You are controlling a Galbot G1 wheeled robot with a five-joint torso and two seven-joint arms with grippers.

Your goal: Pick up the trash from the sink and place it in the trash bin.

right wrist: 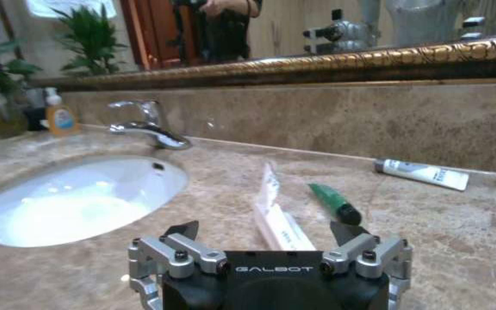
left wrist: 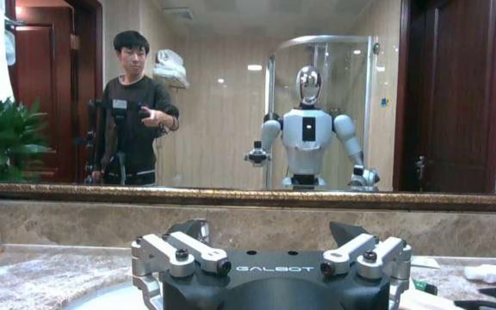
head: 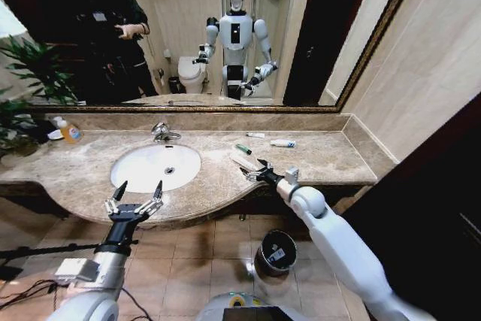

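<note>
Marble desk [head: 83, 174] with inset sink [head: 143, 167]. Soap bottle [head: 69, 131] at back left corner. Right of the sink: flat white packet [right wrist: 276, 223], green tube [right wrist: 332, 202]; two white tubes [head: 282, 143] near back edge. Trash bin [head: 274, 252] on floor [head: 188, 261].

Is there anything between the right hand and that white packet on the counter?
Nothing visible. The right hand is open, with the white packet lying just ahead between its fingers. The green piece lies beside it, apart.

The sink [head: 155, 166] is set in the counter [head: 331, 157]; tubes [head: 282, 143] and a packet [head: 244, 162] are spread to its right, and the bin [head: 274, 252] is placed on the floor below.
</note>
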